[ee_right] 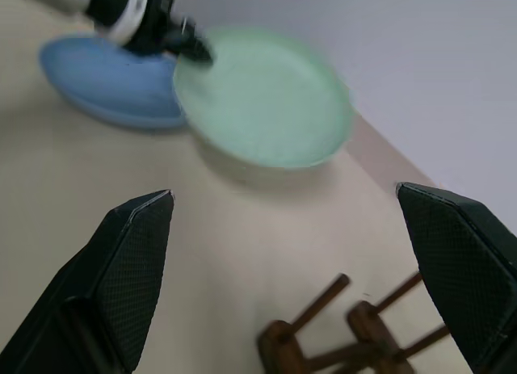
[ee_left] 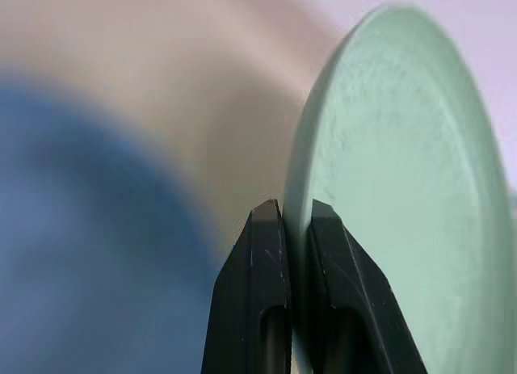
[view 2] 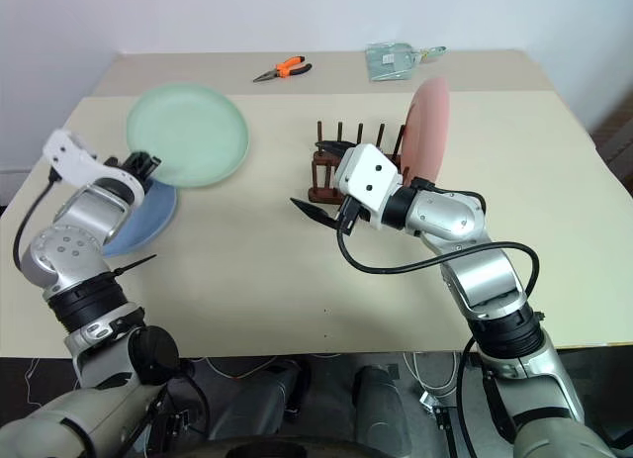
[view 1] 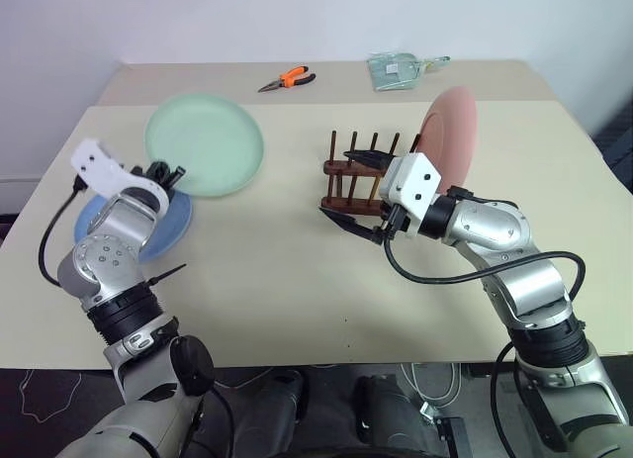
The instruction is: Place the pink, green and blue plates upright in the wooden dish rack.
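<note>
Head views: we see the left gripper (view 1: 161, 173) pinched on the near rim of the green plate (view 1: 206, 143), which is tilted up off the table (view 1: 297, 270), its far edge raised. The blue plate (view 1: 163, 230) lies flat on the table under and behind the left wrist, partly hidden by it. The rack (view 1: 358, 174) sits mid-table, and the pink plate (view 1: 450, 134) stands upright at its right end among the pegs. The right gripper (view 1: 356, 193) hangs spread wide just in front of the rack, one finger over the top of the rack, one low by its base, holding nothing. Orange pliers (view 1: 288, 79) and a clear bag (view 1: 399, 69) lie at the far edge, well apart from the plates. Left wrist view: we see the two black fingers (ee_left: 260, 301) squeezed narrow with the green plate's (ee_left: 388, 188) rim between them, blue plate (ee_left: 81, 253) blurred beside. Right wrist view: we see the fingers (ee_right: 121, 269) far apart and empty, rack pegs (ee_right: 323, 334) between them down low, green plate (ee_right: 266, 107) and blue plate (ee_right: 105, 79) beyond, and the left gripper (ee_right: 190, 47) on the green rim.
</note>
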### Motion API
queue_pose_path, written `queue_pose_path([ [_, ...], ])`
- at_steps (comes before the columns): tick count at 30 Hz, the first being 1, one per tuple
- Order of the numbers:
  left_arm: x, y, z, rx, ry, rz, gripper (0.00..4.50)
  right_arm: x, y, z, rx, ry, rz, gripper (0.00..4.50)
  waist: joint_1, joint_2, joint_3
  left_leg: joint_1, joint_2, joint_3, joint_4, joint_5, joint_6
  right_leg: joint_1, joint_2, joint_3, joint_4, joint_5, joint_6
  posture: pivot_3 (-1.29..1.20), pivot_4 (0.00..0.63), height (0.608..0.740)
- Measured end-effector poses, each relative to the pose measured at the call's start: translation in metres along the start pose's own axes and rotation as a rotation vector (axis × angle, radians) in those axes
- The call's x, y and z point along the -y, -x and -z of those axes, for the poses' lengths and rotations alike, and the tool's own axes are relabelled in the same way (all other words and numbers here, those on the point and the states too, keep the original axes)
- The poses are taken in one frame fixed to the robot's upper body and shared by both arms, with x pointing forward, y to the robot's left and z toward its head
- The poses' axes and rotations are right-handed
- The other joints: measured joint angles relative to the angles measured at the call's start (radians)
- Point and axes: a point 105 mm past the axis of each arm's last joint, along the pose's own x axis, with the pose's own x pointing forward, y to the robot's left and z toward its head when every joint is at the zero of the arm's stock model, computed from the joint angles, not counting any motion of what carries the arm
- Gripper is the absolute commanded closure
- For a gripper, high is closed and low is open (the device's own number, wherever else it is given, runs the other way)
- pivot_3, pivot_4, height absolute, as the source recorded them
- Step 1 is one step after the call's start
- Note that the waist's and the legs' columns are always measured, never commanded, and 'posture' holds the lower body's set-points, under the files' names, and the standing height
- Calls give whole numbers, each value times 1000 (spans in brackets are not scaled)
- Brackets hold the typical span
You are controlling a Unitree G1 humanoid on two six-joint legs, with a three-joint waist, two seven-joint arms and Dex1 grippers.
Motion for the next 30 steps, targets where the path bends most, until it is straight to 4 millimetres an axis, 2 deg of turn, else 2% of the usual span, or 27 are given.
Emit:
queue_pose_path([
  [3, 45, 5, -1, 18, -99, 154, 4465, 5, -6, -10, 10, 149, 4, 0, -1, 0, 0, 0, 0, 0, 0, 0, 0, 0, 0, 0, 0, 0, 0, 0, 150, 729],
  [6, 89, 11, 2, 20, -162, 305, 4465, 3, -14, -12, 9, 247, -12, 0, -1, 0, 0, 0, 0, 0, 0, 0, -1, 0, 0, 0, 0, 0, 0, 0, 150, 729],
  [9, 115, 16, 6, 8, -210, 382, 4465, 6, -24, -1, -43, 360, -16, 0, -9, 0, 0, 0, 1, 1, 0, 1, -1, -1, 1, 1, 1, 0, -1, 0, 150, 729],
  [13, 143, 21, 13, -17, -189, 458, 4465, 7, -37, 12, -94, 529, -33, 0, -12, 0, 0, 0, 1, 1, 0, 2, -2, -1, 1, 1, 1, 0, -1, 0, 150, 729],
  [15, 148, 23, 12, -18, -181, 476, 4500, 10, -40, 21, -125, 553, -14, 519, -22, 0, 0, 0, 1, 1, -1, 2, -2, -1, 1, 1, 1, 1, -1, 0, 150, 729],
  [17, 149, 24, 13, -26, -179, 479, 4500, 14, -41, 30, -155, 568, 6, 1247, -25, 0, 0, 0, 1, 1, -1, 3, 0, -1, 1, 1, 1, 1, -1, 0, 150, 729],
  [21, 147, 25, 18, -54, -188, 474, 4500, 16, -42, 32, -161, 604, 21, 3371, -28, 0, 0, 0, 2, 1, -1, 3, -1, -1, 3, 1, 2, 1, -1, 0, 150, 729],
  [23, 145, 25, 20, -66, -182, 472, 3745, 15, -42, 31, -163, 617, 22, 4303, -27, 0, 0, 0, 2, 1, -1, 3, -1, -1, 3, 1, 2, 1, -2, 0, 150, 729],
  [24, 144, 25, 20, -65, -176, 472, 3389, 15, -42, 31, -159, 626, 22, 4500, -27, 0, 0, 0, 2, 1, -1, 4, -1, -1, 3, 1, 2, 1, -2, 0, 150, 729],
  [29, 148, 29, 9, -17, -96, 514, 904, 17, -43, 31, -172, 654, 45, 4500, -25, 0, 0, 0, 2, 1, -1, 4, -1, -1, 4, 1, 2, 1, -2, 0, 150, 729],
  [30, 148, 29, 2, 14, -79, 512, 904, 18, -43, 31, -174, 658, 47, 4500, -25, 0, 0, 0, 2, 1, -1, 4, -1, -1, 4, 1, 2, 1, -2, 0, 150, 729],
])
